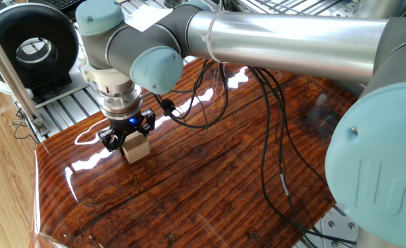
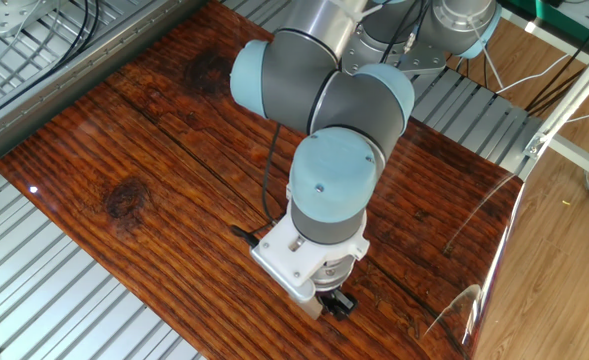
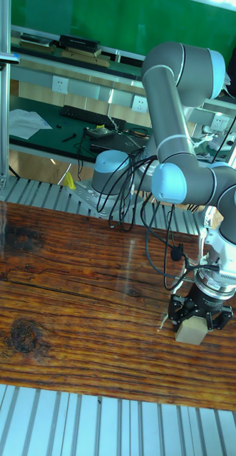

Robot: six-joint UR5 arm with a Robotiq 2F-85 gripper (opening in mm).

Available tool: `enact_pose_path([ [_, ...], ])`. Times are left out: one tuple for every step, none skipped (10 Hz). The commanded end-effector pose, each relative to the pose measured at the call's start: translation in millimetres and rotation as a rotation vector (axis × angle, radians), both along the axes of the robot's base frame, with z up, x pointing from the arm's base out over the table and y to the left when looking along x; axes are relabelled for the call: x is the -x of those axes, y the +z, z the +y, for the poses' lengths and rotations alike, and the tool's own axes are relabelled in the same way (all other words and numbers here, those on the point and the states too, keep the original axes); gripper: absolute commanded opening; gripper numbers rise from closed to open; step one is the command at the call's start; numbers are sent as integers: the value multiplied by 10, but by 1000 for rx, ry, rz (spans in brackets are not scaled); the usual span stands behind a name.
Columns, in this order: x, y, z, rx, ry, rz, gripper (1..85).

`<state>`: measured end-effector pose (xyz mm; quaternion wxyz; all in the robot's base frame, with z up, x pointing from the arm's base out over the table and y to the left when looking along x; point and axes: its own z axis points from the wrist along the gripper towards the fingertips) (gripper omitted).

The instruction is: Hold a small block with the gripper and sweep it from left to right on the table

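Gripper (image 1: 128,135) clamps block (image 1: 136,145) between prongs, block resting on table (image 1: 209,179) near one end. Grasp looks done; sweep across board apparently mostly left.

No text, label, brand or number can be read in any of the views. A pale embossed mark on the arm's large blue cap (image 1: 385,186) is too faint to make out.
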<state>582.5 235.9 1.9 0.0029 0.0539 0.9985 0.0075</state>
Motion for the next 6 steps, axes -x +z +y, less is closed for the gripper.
enact_pose_path([
  [30, 60, 153, -14, -31, 16, 10],
  [38, 113, 246, -12, -47, 28, 10],
  [41, 118, 250, -24, -49, 35, 10],
  [46, 55, 197, -7, -41, 26, 10],
  [37, 10, 169, 6, -40, 21, 10],
  [23, -4, 189, 0, -42, 17, 10],
])
